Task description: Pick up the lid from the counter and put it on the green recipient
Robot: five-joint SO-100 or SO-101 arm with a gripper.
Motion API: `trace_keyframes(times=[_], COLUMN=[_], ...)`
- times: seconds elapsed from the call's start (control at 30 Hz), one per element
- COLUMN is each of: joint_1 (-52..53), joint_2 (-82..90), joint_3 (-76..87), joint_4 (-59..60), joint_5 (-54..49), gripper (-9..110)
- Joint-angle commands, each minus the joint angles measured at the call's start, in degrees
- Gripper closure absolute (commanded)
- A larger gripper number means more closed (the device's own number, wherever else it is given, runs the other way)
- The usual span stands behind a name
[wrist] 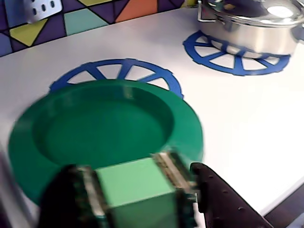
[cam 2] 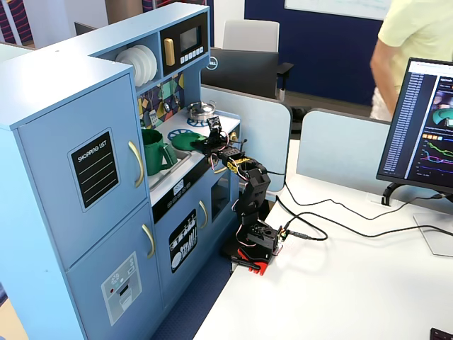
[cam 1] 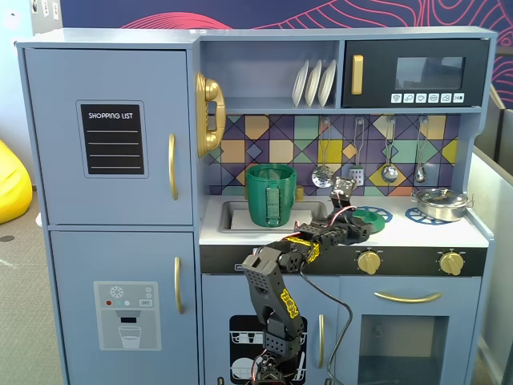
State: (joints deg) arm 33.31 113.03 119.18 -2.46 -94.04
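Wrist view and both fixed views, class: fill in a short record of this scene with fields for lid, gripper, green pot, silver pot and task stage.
lid: green disc over a blue burner ring, knob clamped
gripper: shut on the lid's light-green knob
green pot: upright in the sink, open, left of the lid in a fixed view
silver pot: on the right burner ring
task stage: lid gripped, not yet on the green pot
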Motion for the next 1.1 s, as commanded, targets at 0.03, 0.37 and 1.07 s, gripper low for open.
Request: trace_keyframes(times=[0.03,0.37,1.07], joint_1=[-2.1,-6.9,-26.3], joint_2=[1.6,4.6,5.4], joint_3=[-3.8,-21.2,-44.2], joint_4=[-3.8,7.2,29.7], joint_5=[0.0,1.1,-1.0], gripper=[101,101,102])
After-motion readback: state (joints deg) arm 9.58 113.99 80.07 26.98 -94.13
